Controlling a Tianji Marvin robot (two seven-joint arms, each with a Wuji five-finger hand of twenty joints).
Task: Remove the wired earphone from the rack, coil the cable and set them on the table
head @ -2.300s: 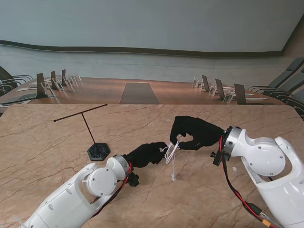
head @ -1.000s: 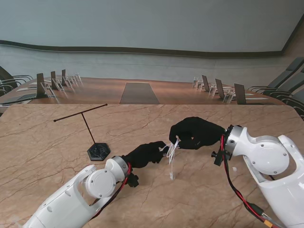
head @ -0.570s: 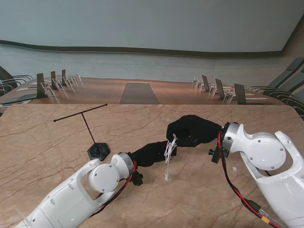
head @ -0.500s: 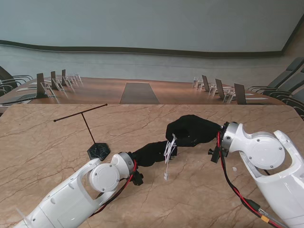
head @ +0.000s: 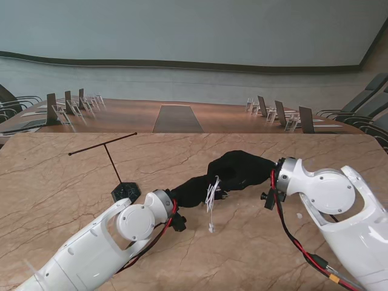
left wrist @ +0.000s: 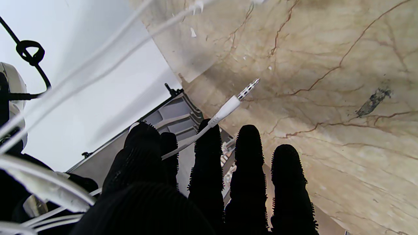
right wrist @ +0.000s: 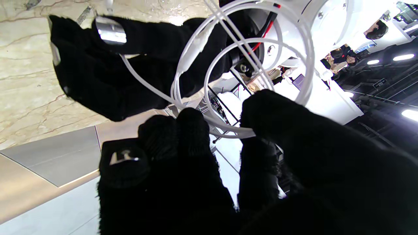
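A: Where is our earphone (head: 212, 194)?

B: Off the rack (head: 114, 165), between our two hands near the table's (head: 60, 182) middle. Its white cable (right wrist: 209, 65) hangs in several loops, and the earbuds dangle just over the marble, nearer to us than the hands.

A: What does our right hand (head: 239, 170) do?

B: In the right wrist view its fingers (right wrist: 192, 130) and thumb are pinched together on the loops. So it is clamped on the earphone.

A: And our left hand (head: 194, 189)?

B: It meets the loops from the left. In the left wrist view four fingers (left wrist: 248, 153) lie straight and side by side, and the plug end of the cable runs across the first two. More strands pass near the thumb side. It touches the cable, but whether it truly grips it we cannot tell.

A: How much room do we have?

B: The rack stands well apart, to the left and a little farther from us. Bare marble lies under the earbuds and on to the near edge, between our forearms. The table's far edge is well beyond the hands.
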